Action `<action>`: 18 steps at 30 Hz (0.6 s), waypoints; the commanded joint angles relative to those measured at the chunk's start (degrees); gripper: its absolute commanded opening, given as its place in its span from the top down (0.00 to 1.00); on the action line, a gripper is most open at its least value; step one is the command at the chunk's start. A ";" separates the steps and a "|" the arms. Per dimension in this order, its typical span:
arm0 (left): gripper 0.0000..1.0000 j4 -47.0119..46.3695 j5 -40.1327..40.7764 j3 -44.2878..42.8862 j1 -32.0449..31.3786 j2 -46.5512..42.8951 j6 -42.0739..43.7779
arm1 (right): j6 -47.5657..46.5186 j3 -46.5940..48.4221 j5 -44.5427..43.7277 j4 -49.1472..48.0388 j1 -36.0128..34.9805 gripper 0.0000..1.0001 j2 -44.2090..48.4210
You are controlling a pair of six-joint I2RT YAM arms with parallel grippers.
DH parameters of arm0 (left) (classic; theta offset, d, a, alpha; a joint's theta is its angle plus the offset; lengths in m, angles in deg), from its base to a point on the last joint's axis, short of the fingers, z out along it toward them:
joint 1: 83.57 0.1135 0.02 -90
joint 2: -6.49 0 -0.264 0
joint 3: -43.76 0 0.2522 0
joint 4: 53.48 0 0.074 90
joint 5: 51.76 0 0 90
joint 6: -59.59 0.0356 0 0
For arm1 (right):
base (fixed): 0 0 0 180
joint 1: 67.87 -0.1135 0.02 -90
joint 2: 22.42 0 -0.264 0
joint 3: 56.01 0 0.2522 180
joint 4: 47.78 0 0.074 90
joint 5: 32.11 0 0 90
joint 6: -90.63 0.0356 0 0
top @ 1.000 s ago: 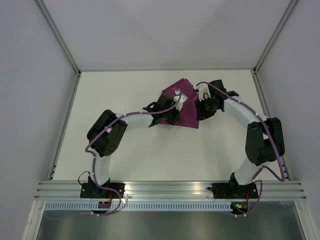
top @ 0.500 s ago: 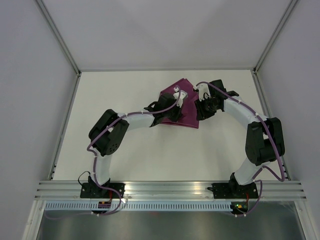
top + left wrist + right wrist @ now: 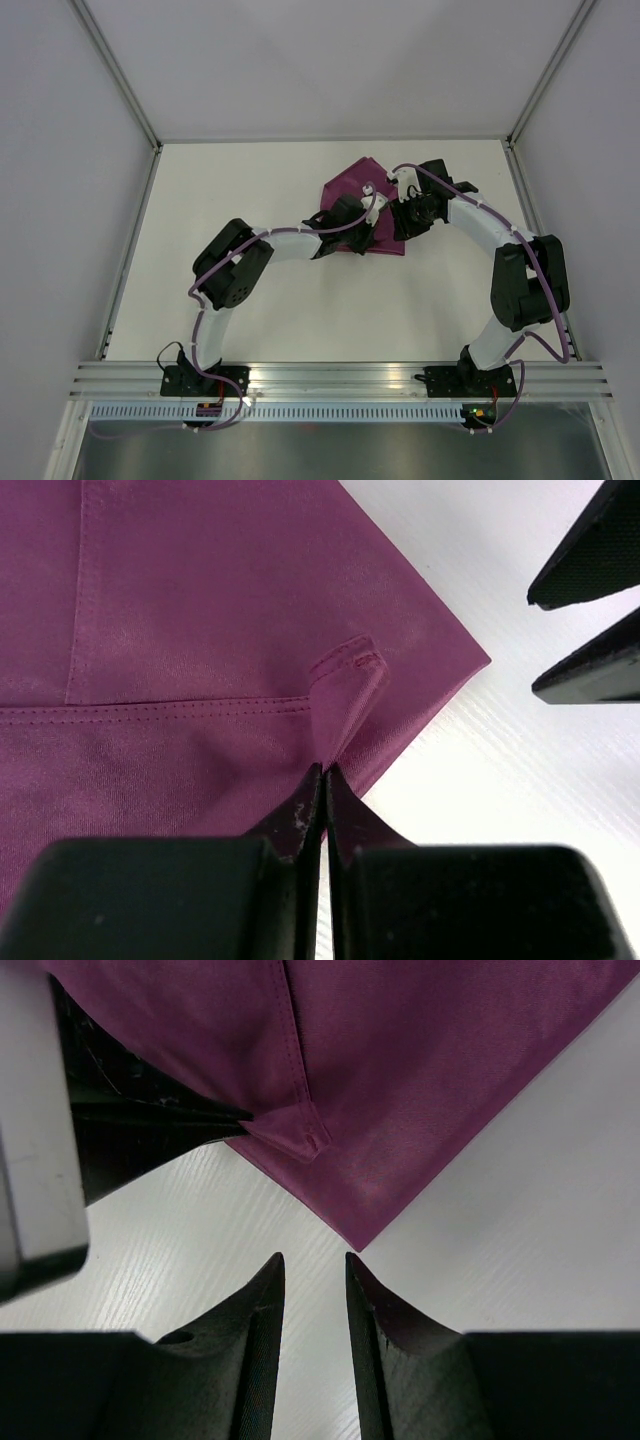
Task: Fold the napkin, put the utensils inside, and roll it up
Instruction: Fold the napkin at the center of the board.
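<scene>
The plum napkin point(image 3: 348, 184) lies folded on the white table at the back centre. My left gripper point(image 3: 378, 222) is shut on a small folded-up hemmed corner of it point(image 3: 345, 675), jaws pressed together at the cloth point(image 3: 322, 772). My right gripper point(image 3: 402, 222) is open and empty just off the napkin's pointed corner point(image 3: 360, 1235), fingertips point(image 3: 270, 1270) above bare table. The left gripper's fingers point(image 3: 160, 1125) show at the left of the right wrist view, and the right gripper's fingers point(image 3: 590, 550) at the left wrist view's upper right. No utensils are in view.
The white table point(image 3: 300, 300) is bounded by metal rails point(image 3: 130, 250) at left, right and back. The two arms nearly meet over the napkin's near right corner. An aluminium rail point(image 3: 340, 375) with the arm bases runs along the near edge.
My left arm has reached further right, carrying the pinched napkin corner toward my right gripper. The visible napkin area has shrunk. The right arm has barely moved.
</scene>
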 commanded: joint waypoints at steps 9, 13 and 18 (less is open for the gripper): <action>0.65 -1.39 -1.95 -2.83 -1.53 1.13 -1.33 | 0.08 0.96 -2.08 -0.32 -0.22 0.64 0.82; 0.58 -2.62 -3.97 -2.74 -1.61 0.43 -2.12 | 0.35 0.96 -2.96 -0.41 -0.13 0.63 1.34; 0.54 -4.11 -6.26 -3.27 -1.61 0.95 -3.70 | 1.14 0.78 -5.25 -1.29 0.13 0.64 2.66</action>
